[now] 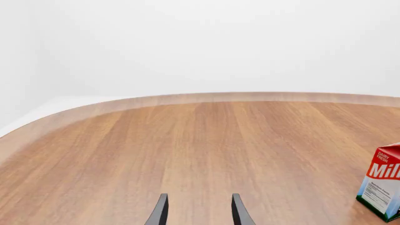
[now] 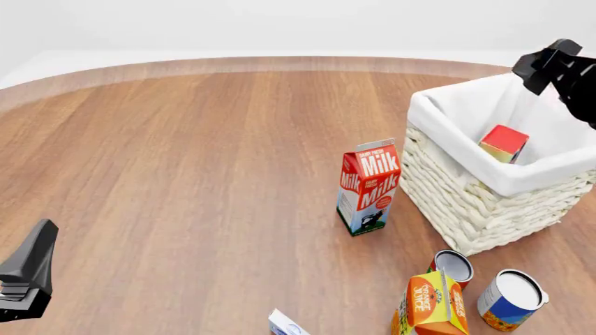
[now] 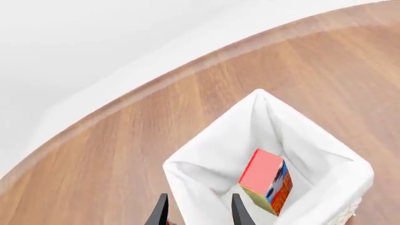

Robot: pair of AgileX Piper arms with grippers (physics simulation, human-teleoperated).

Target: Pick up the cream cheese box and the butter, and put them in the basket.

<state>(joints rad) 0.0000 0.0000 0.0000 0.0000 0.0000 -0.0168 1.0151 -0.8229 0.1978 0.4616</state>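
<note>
A: Butter [image 2: 504,143]?
B: Inside the basket [image 2: 484,202], at 3 o'clock on the bench [image 2: 186,174]. It's tilted, leaning on the lining, red end face up; long axis runs down into the basket, steeply inclined.
A: Cream cheese box [image 2: 287,324]?
B: On the bench at 6 o'clock, cut off by the front view's edge; can't tell its heading.
A: Right pincer [image 3: 197,208]?
B: Above the basket, fingers apart, holding nothing.
A: Left pincer [image 1: 198,211]?
B: Fingers apart, empty, low at 8 o'clock, well apart from the milk carton [image 2: 368,186].
A: Other stuff?
B: Orange juice carton [image 2: 433,303] and two cans [image 2: 510,299] at 5 o'clock.
</note>
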